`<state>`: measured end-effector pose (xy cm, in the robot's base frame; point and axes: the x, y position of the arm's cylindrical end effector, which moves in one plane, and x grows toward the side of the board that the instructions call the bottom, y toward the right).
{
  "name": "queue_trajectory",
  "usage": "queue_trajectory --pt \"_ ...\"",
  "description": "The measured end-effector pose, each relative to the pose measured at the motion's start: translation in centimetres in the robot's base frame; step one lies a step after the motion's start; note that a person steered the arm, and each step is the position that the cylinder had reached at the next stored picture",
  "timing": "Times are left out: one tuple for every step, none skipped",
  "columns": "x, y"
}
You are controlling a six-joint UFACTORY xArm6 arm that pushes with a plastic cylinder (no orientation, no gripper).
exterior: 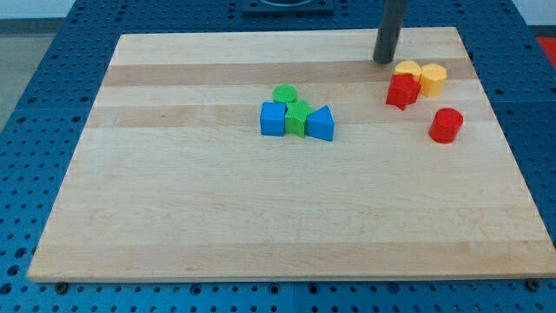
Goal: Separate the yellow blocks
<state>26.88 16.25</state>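
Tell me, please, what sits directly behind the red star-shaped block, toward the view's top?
Two yellow blocks sit side by side behind the red star-shaped block, touching it. The left one's lower part is covered by it. My tip stands just beyond them.

You have a pale wooden board (261, 217) with lengthwise grain bands in lighter and darker tan, lying on a blue perforated table (52, 96). The rod is dark grey down to my tip (383, 61). Near the board's top right corner sit two yellow blocks (407, 69) (433, 78), a red star-like block (401, 90) and a red cylinder (446, 125). Mid-board: a blue cube (273, 119), a blue wedge-like block (321, 124), a green cylinder (284, 94) and a green block (298, 117).
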Motion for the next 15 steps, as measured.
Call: queue_trajectory --pt "0.3 0.2" --pt "1.1 0.2" --pt "2.3 0.2" --pt "2.7 0.2" --pt "1.4 0.2" --pt "0.7 0.3" --pt "0.7 0.3" --pt "1.1 0.3" --pt "1.7 1.0" --pt "1.7 2.7" --pt "1.8 3.9" --pt "2.5 4.1" --pt "3.9 4.3" --pt "5.4 4.7" --pt "5.6 4.9"
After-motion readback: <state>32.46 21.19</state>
